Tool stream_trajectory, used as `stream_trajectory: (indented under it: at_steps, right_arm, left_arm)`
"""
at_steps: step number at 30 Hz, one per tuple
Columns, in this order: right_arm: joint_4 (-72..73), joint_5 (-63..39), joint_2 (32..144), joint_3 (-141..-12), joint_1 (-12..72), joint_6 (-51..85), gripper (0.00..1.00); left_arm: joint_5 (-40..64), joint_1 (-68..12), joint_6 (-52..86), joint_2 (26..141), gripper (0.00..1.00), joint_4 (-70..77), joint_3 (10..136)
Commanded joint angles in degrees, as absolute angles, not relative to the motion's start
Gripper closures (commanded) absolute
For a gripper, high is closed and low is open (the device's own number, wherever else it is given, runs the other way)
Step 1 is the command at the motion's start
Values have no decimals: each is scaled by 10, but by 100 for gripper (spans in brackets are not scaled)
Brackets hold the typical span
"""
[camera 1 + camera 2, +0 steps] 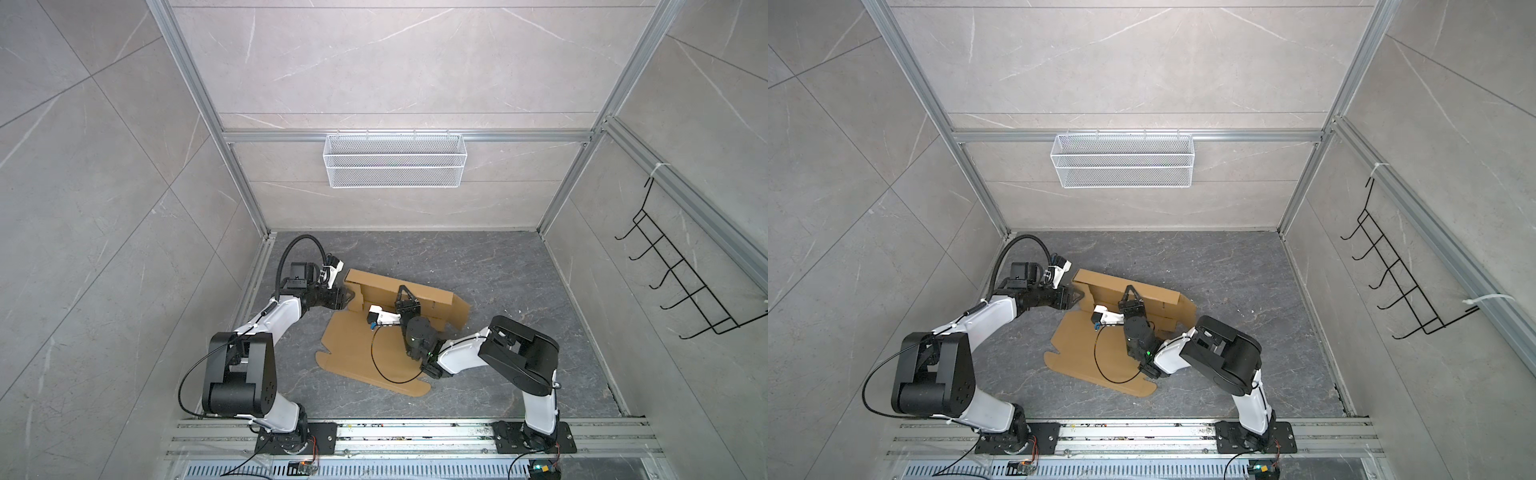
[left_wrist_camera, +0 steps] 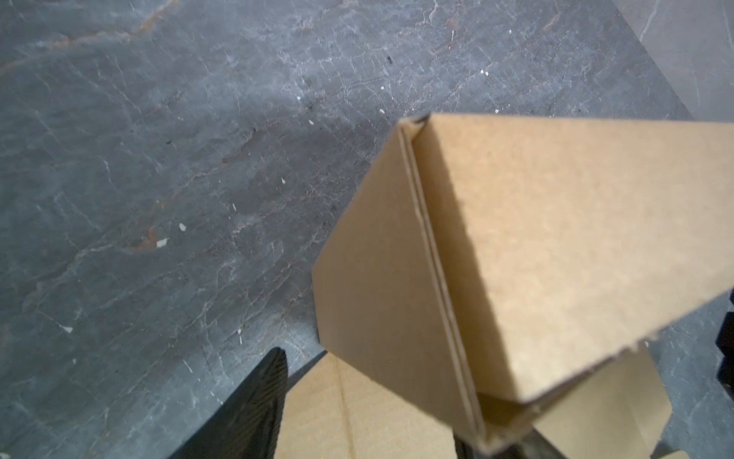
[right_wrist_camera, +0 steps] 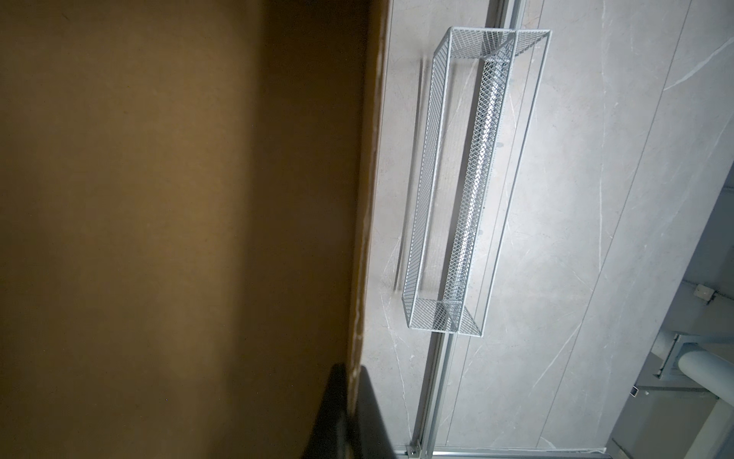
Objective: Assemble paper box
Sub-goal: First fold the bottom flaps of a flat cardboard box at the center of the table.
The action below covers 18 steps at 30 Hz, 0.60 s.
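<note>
**Partly folded paper box in a two-arm cell.** Nearest the viewer, a metal rail [image 1: 415, 432] carries the bases of both arms. Ahead of it, the paper box [image 1: 353, 349] lies near the middle of the dark grey floor [image 1: 519, 270], between the two arms. Its broad flat panel with rounded tabs rests on the floor at the near side. Its far side is folded up into a long wall, as seen in both top views. The right gripper [image 1: 404, 289] reaches over the flat panel and meets that wall about midway along it. In the right wrist view its fingers [image 3: 371, 413] lie close together on either side of the cardboard's upper edge, jaws clenched on the wall. The left gripper [image 1: 348, 297] sits at the wall's left end. In the left wrist view one of its fingers [image 2: 254, 409] stands clear of the box's upright end, over a flat flap. The other finger is largely hidden behind the cardboard, and the jaws are spread and released. At the wall's right end a loose flap [image 1: 459, 311] angles outward. Farther off, a white mesh basket [image 1: 392, 160] hangs on the back wall. A black hook rack [image 1: 681, 282] hangs on the side wall.
</note>
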State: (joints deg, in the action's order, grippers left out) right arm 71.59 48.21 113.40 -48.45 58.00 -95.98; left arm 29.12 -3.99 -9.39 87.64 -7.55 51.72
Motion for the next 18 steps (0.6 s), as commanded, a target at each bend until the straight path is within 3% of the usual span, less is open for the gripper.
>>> stream_trajectory:
  at_steps: [1,10,18]
  right_arm:
    - [644,463,1138,-480,582,-947,100]
    - [635,461,1133,-479,582,-940,100]
    - [633,459,1136,-484,582,-939,100]
  left_arm:
    - [289,-43,-78,879,36,21,514]
    - [253,-67,-91,890,42,67,499]
    - [177,-99,-96,880,58,85,485]
